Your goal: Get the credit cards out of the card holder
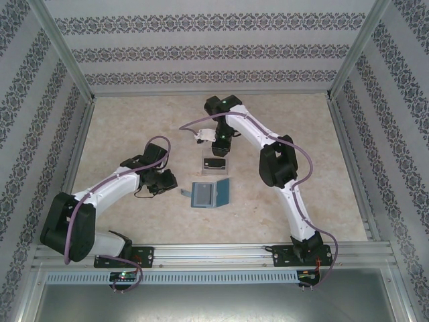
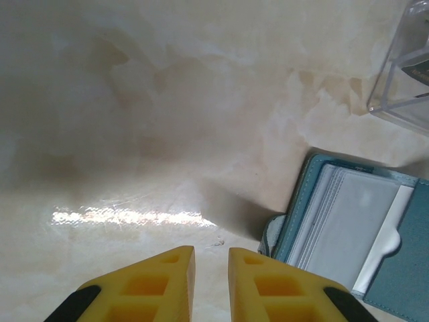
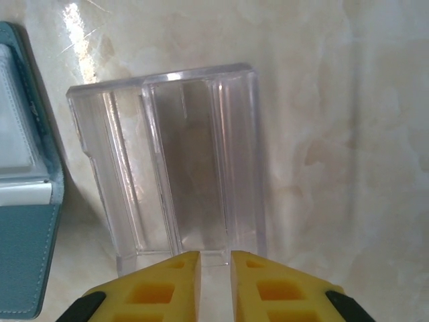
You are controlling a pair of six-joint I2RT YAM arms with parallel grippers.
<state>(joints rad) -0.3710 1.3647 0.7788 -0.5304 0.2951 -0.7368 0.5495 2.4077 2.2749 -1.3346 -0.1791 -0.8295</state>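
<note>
Pale grey credit cards (image 2: 355,225) being kept in open teal folding card holder (image 2: 409,282), clear plastic tray (image 3: 181,168) beside, left gripper (image 2: 211,255), right gripper (image 3: 214,258) being held near-closed, empty, beige table (image 2: 167,100) being left open around.

The card holder (image 1: 210,194) lies just before what seems a case (image 1: 214,163).

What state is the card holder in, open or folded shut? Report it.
Open. The card holder lies spread flat, both panels showing; in the left wrist view, credit cards sit tucked in its inner sleeves.
</note>
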